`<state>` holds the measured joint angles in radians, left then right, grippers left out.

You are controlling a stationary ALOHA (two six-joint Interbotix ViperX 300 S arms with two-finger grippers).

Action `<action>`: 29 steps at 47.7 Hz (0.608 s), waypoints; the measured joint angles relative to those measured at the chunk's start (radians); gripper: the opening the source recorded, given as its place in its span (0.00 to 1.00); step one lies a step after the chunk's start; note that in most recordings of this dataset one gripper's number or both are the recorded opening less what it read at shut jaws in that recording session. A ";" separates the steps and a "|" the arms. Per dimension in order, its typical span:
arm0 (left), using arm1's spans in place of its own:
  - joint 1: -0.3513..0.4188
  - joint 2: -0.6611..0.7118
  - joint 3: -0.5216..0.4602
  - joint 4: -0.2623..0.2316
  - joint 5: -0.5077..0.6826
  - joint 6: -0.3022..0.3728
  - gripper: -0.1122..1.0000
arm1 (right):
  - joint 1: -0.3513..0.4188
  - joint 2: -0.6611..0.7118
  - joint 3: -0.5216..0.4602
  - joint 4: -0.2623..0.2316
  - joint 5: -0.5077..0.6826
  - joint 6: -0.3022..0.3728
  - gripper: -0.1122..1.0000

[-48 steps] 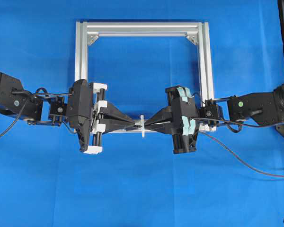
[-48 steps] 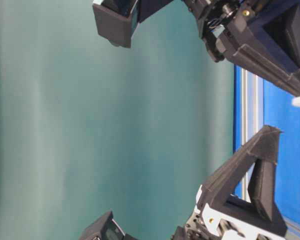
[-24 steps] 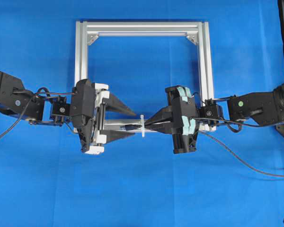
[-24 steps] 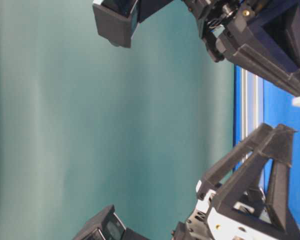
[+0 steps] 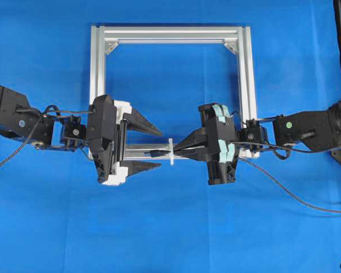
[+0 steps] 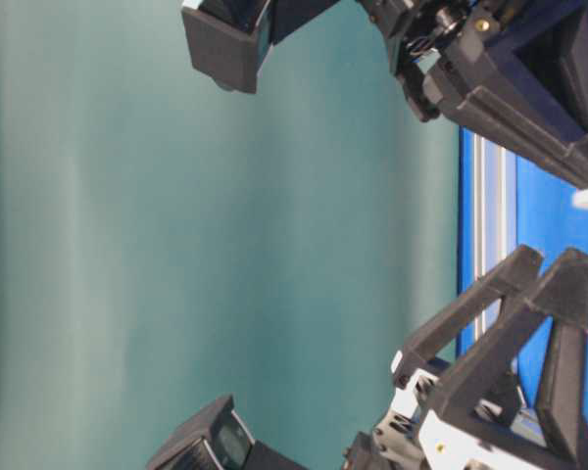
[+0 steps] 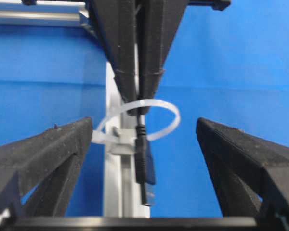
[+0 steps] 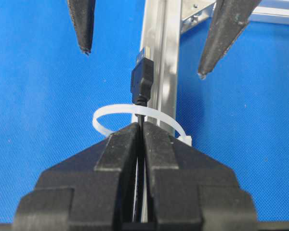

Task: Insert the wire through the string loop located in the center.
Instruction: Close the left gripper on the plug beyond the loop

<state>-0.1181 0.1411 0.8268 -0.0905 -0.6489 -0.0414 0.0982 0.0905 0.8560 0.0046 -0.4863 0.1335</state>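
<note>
The white string loop stands upright on the near bar of the silver frame. The wire's dark plug sticks out through the loop to its left. My right gripper is shut on the thin black wire just right of the loop. My left gripper is wide open, its fingers on either side of the plug and not touching it. In the left wrist view the plug hangs through the loop. In the right wrist view the plug lies beyond the loop and my shut gripper.
The square aluminium frame lies flat on the blue cloth, with corner brackets at the back. A long black cable trails from the right gripper to the right edge. In the table-level view the frame bar runs between both grippers.
My left gripper was shut at the plug beside the loop; it has opened wide. The right gripper and the wire have stayed put.
</note>
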 measured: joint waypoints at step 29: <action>0.012 0.103 0.002 0.000 0.002 -0.071 0.92 | -0.002 0.000 0.000 0.000 0.000 0.000 0.08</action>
<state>-0.1058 0.2439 0.8283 -0.0905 -0.6473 -0.1120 0.0966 0.0905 0.8560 0.0046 -0.4863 0.1335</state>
